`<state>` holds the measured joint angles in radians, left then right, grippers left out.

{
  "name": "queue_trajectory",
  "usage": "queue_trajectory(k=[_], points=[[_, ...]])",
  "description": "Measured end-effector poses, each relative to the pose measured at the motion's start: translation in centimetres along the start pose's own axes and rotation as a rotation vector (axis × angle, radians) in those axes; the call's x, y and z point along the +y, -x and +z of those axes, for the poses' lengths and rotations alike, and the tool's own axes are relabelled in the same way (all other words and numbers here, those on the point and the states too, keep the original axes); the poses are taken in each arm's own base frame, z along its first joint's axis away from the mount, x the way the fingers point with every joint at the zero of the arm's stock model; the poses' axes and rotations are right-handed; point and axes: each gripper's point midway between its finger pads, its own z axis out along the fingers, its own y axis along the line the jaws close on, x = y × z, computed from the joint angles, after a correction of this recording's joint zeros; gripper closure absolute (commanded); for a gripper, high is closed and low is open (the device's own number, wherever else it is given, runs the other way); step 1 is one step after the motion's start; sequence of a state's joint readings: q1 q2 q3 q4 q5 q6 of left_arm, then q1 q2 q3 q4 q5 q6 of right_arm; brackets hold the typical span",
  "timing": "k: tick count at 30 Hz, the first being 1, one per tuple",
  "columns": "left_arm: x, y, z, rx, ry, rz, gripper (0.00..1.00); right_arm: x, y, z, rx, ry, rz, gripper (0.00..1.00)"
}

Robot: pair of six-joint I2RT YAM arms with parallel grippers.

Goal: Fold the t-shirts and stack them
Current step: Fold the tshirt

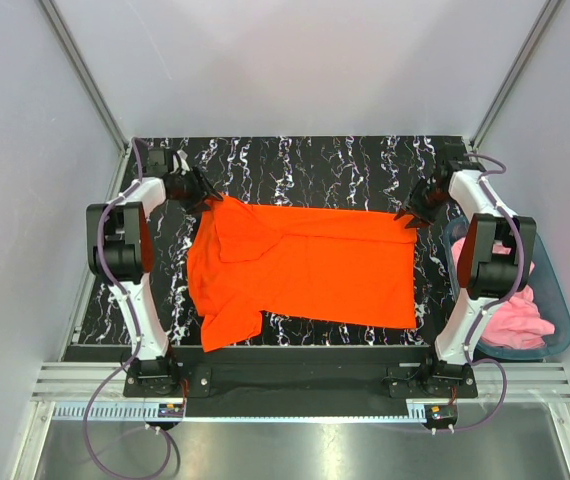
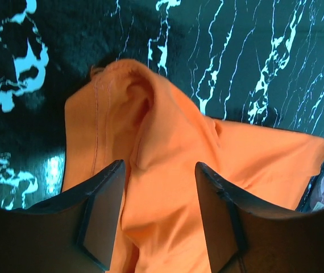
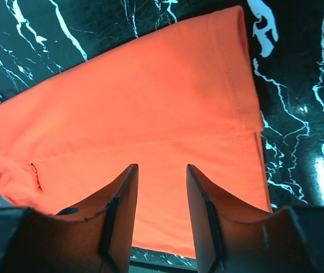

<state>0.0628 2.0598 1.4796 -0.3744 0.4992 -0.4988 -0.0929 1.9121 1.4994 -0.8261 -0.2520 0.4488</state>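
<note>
The orange-red t-shirt lies folded lengthwise across the black marble table, one sleeve sticking out at the near left. My left gripper is open just above the shirt's far left corner; in the left wrist view the bunched cloth lies under its spread fingers. My right gripper is open over the far right corner; the hemmed edge shows in the right wrist view, beyond its fingers. The pink t-shirt lies crumpled in a bin at the right.
The blue-grey bin stands off the table's right side beside the right arm. Grey walls and metal frame posts surround the black marble table.
</note>
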Motion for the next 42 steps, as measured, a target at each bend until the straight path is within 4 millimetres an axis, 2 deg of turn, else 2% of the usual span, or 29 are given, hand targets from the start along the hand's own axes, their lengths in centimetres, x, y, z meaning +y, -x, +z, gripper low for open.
queue_trajectory(k=[3, 13, 16, 19, 20, 24, 29, 31, 33, 40, 42], points=[[0.0, 0.0, 0.2, 0.000, -0.003, -0.005, 0.49, 0.4, -0.1, 0.2, 0.005, 0.026, -0.002, 0.53], [0.0, 1.8, 1.8, -0.018, -0.011, -0.019, 0.47, 1.1, 0.2, 0.6, -0.004, 0.068, -0.008, 0.53], [0.0, 2.1, 2.3, -0.020, -0.013, -0.039, 0.49, 0.9, 0.3, 1.0, -0.003, 0.061, -0.007, 0.45], [0.3, 2.1, 2.8, -0.017, -0.011, -0.062, 0.61, 0.2, 0.6, 1.6, -0.008, 0.031, -0.010, 0.43], [0.5, 2.0, 3.0, -0.013, -0.007, -0.071, 0.74, -0.1, 0.8, 1.8, -0.011, 0.019, -0.011, 0.43], [0.9, 2.0, 3.2, -0.013, 0.007, -0.099, 1.00, -1.2, 2.2, 2.6, -0.029, -0.022, -0.009, 0.45], [1.9, 2.2, 3.1, -0.037, 0.042, -0.109, 1.00, -1.6, 3.8, 3.2, -0.043, -0.031, -0.001, 0.52], [2.7, 1.8, 2.7, -0.042, 0.067, -0.120, 1.00, -1.5, 4.4, 3.4, -0.048, -0.028, -0.001, 0.65], [3.2, 1.5, 2.0, -0.056, 0.080, -0.126, 1.00, -1.2, 4.7, 3.7, -0.047, -0.019, 0.001, 0.71], [3.5, 1.6, 0.8, -0.110, 0.070, -0.145, 1.00, -1.9, 4.6, 6.0, -0.011, -0.037, 0.047, 0.80], [3.5, 1.5, 0.6, -0.122, 0.071, -0.152, 0.82, -2.3, 4.3, 6.7, 0.004, -0.050, 0.071, 0.79]])
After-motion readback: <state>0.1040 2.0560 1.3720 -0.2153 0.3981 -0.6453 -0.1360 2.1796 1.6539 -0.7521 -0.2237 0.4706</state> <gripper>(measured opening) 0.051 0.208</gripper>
